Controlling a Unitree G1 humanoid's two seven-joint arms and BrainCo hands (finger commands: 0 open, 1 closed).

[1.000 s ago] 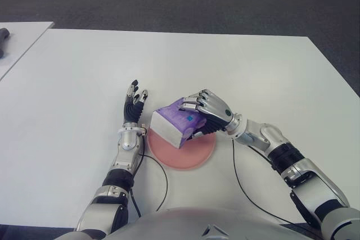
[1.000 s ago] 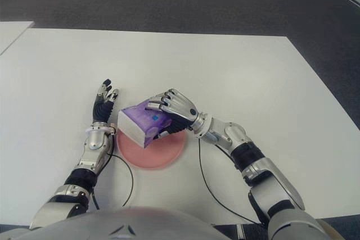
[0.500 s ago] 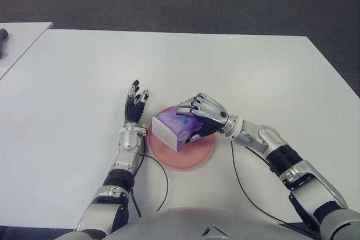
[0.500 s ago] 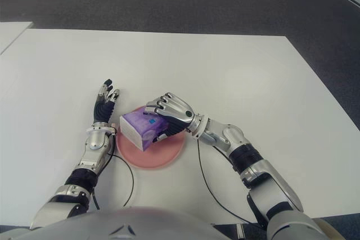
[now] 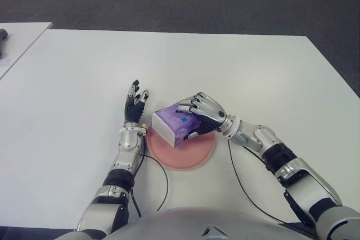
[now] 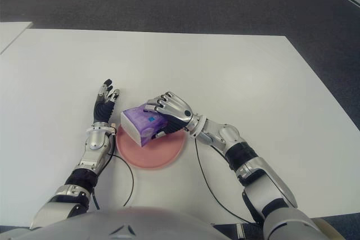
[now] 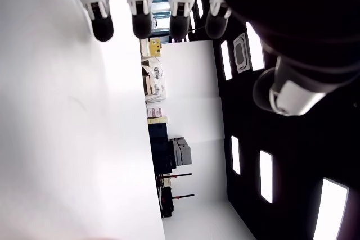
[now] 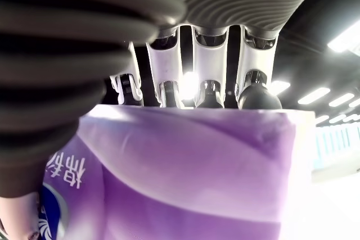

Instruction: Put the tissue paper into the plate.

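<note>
A purple pack of tissue paper (image 5: 171, 125) with a white end face sits tilted over the pink plate (image 5: 188, 153), at the plate's far left part. My right hand (image 5: 198, 115) is shut on the pack from above, fingers curled over its top; the right wrist view is filled by the purple wrapper (image 8: 185, 172) with the fingers (image 8: 209, 66) across it. Whether the pack touches the plate is hidden. My left hand (image 5: 134, 103) lies just left of the plate with its fingers spread, holding nothing.
The white table (image 5: 253, 71) stretches wide on all sides. A second white table's corner (image 5: 17, 35) shows at the far left, with a dark object (image 5: 3, 35) on it. Black cables (image 5: 160, 181) trail from both wrists toward the table's near edge.
My right hand has carried the tissue pack down and slightly left over the plate. The left hand has not moved.
</note>
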